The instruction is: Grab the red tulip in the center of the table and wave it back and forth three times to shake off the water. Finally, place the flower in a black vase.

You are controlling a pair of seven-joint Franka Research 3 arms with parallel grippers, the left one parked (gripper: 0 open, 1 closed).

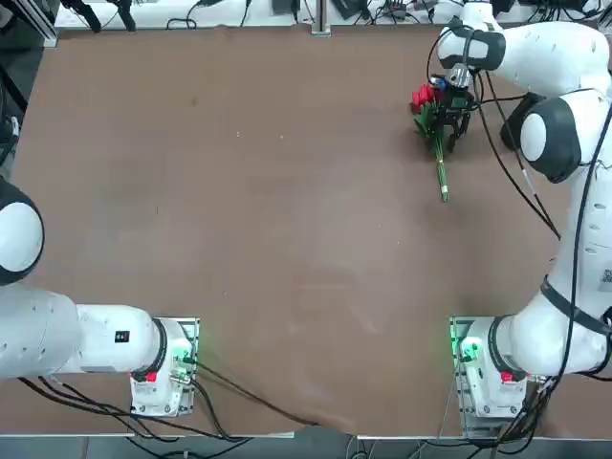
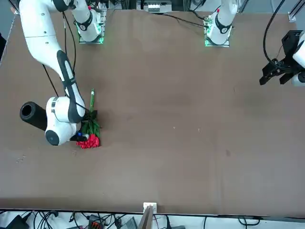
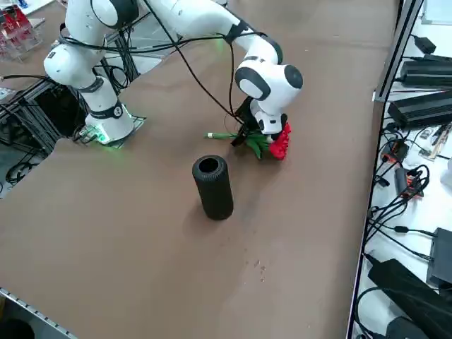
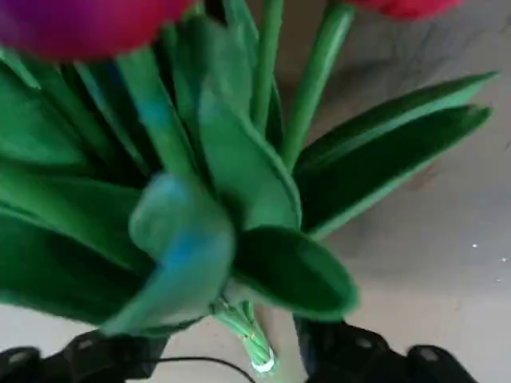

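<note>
The right gripper (image 4: pixel 231 333) stood open around the stems of the red tulip (image 1: pixel 441 170), upper right of the top view; it needed to close squarely there, sparing the leaves. The black vase (image 3: pixel 214 192) stood near centre in the side view.

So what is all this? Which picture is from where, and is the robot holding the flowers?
The big white thing is a robot's right arm. One picture looks down from overhead, one looks from across the table, and one looks down from the robot's right side. The close-up comes from its wrist, where the right gripper is like a hand with two fingers.

On the brown table stands a black vase, shaped like a tube. The red tulips seem to lie near it, with green leaves and a thin stem.

The gripper is at the tulips, its fingers open on either side of the stems, so it doesn't look as if it is squeezing them.
</note>
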